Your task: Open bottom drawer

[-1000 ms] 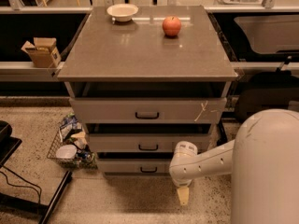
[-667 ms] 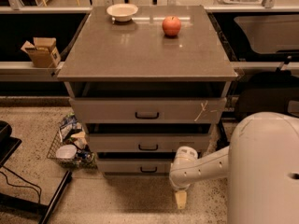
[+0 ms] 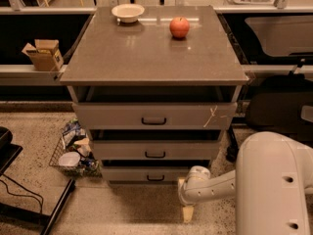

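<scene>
The bottom drawer (image 3: 142, 174) is the slimmest grey front, lowest of three in the cabinet, with a small black loop handle (image 3: 155, 178). It sits pushed in under the middle drawer (image 3: 155, 150). My gripper (image 3: 188, 212) hangs low near the floor, in front of the bottom drawer's right part, apart from the handle. Its pale fingertip (image 3: 188, 213) points down at the floor. My white arm (image 3: 210, 186) reaches in from the right.
The top drawer (image 3: 154, 115) has a whitish mark at its right end. A bowl (image 3: 127, 11) and a red apple (image 3: 179, 27) stand on the cabinet top. A wire basket of clutter (image 3: 73, 151) sits left of the cabinet. A black stand (image 3: 29, 209) is at lower left.
My gripper and arm have drifted slightly left and lower toward the cabinet's base. The drawers have not moved.
</scene>
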Available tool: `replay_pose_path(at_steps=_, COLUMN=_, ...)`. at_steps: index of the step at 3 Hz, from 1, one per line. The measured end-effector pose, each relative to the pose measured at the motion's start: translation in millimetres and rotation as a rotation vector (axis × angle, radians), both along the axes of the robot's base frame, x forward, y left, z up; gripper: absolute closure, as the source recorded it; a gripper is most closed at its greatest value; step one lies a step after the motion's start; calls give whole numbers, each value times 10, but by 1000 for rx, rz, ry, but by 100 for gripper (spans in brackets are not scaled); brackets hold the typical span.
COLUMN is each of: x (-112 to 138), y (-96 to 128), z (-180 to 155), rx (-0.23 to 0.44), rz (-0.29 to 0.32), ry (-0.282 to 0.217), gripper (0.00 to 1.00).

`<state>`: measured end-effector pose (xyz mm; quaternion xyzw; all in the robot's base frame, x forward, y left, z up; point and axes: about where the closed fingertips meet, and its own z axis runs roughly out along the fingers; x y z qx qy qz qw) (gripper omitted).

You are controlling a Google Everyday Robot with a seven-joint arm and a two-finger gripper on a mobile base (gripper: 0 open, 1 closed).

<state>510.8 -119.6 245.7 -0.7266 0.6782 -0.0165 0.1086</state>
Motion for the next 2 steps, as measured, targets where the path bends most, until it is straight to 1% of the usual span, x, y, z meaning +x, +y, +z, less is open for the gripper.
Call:
replay_pose_path(at_steps=1, x=307, y=7, z=-300, rx=14, rz=-1, ry=-56, gripper=0)
replay_pose_path(at_steps=2, x=572, y=14, z=-470, rx=16, rz=-30, ry=-84, gripper=0)
